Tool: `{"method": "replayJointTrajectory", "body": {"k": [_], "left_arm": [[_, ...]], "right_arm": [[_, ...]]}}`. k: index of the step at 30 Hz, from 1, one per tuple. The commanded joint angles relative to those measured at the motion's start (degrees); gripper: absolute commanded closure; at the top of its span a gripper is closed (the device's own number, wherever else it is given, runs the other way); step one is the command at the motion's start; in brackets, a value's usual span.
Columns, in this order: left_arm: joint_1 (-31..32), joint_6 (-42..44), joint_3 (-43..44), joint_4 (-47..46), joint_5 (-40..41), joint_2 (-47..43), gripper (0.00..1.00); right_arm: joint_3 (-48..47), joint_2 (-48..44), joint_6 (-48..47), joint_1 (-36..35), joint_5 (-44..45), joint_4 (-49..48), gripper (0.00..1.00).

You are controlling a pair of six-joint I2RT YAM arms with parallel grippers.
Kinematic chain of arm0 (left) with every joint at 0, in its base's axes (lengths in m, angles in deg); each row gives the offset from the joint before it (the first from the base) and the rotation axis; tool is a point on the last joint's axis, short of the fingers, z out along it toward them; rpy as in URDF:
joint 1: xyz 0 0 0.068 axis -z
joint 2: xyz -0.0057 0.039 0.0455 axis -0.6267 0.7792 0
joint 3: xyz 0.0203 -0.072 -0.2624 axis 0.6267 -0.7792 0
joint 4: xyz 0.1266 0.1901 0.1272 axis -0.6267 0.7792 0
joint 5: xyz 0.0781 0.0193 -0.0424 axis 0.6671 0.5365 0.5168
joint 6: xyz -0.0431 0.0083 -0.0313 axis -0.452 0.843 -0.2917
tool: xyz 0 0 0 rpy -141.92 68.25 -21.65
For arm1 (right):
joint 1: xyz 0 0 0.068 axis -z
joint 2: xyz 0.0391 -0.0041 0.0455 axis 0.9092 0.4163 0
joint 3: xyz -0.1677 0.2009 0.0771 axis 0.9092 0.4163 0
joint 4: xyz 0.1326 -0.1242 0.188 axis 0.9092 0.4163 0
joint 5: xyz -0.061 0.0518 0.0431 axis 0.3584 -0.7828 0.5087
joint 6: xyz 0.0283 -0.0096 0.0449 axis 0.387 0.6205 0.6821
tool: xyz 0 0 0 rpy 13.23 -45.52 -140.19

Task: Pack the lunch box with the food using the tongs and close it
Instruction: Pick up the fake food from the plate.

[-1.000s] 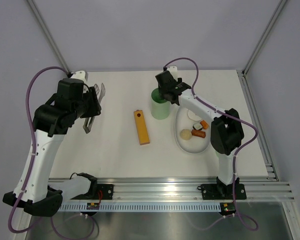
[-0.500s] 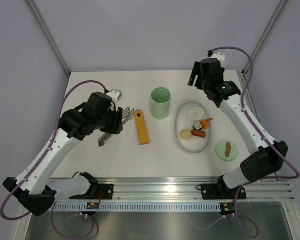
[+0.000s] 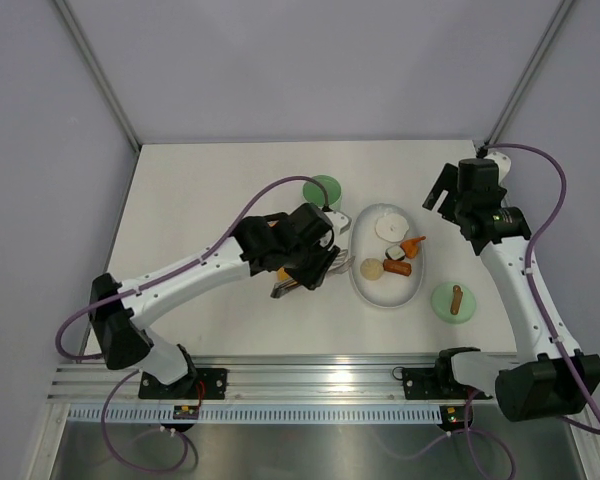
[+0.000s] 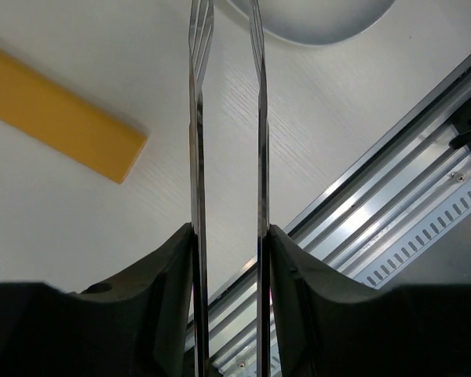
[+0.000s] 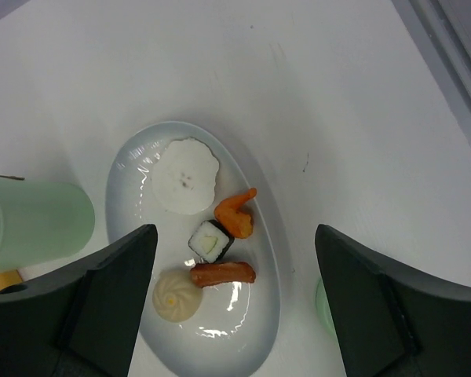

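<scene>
Lunch box [image 3: 322, 190] stands open just beside the tongs [image 4: 196, 157], which the clamping left gripper [image 4: 231, 259] has swung over to the plate [image 5: 251, 314] rim; right gripper [image 3: 436, 192] splays empty. Food [image 5: 212, 240] lies ahead: picking can start.

A white oval plate [image 5: 129, 165] is seen on the pale bench [image 5: 337, 94], framed by the right jaws, which are spread wide at bottom l. & r. Five food pcs are carried on it. A flat white scalloped disc [image 5: 186, 175] is set at the far end, w/ an orange piece [image 5: 235, 214] just below it. A dark-and-white cube [image 5: 210, 240] is pressed close against the orange piece, a brown sausage [image 5: 223, 273] is laid under the cube, and a cream pleated bun [image 5: 177, 294] sits by the sausage's l. end. The mint lunch box [image 5: 35, 224] is cut off at the l. edge, just beside the plate. An orange block corner [image 5: 0, 280] is glimpsed below it.
</scene>
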Motion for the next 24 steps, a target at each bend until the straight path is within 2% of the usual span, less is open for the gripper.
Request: {"method": "replayJointTrajectory", "body": {"k": [1, 5, 11, 16, 20, 24], "left_arm": [[0.80, -0.20, 6.87, -6.23, -0.38, 4.41, 0.58], [1.77, -0.56, 11.18, -6.50, -0.03, 9.09, 0.58], [2.56, 0.15, 13.74, -6.49, -0.38, 12.78, 0.46], [2.64, 0.41, 14.70, -6.58, -0.38, 14.72, 0.44], [2.91, 0.68, 15.76, -6.67, 0.15, 16.04, 0.37], [3.26, 1.11, 16.55, -6.58, 1.38, 18.14, 0.37]], "right_arm": [[0.63, -4.17, -0.06, 0.26, 0.78, 1.77, 0.11], [1.59, -5.58, -0.68, 0.18, 1.66, 2.74, 0.10], [1.86, -6.46, -0.86, 0.26, 1.75, 3.10, 0.10], [1.86, -6.37, -0.86, 0.26, 1.40, 3.10, 0.10], [2.04, -6.46, -0.77, 0.26, 0.96, 3.27, 0.10], [2.04, -6.72, -0.68, 0.26, 0.87, 3.36, 0.10]]}}
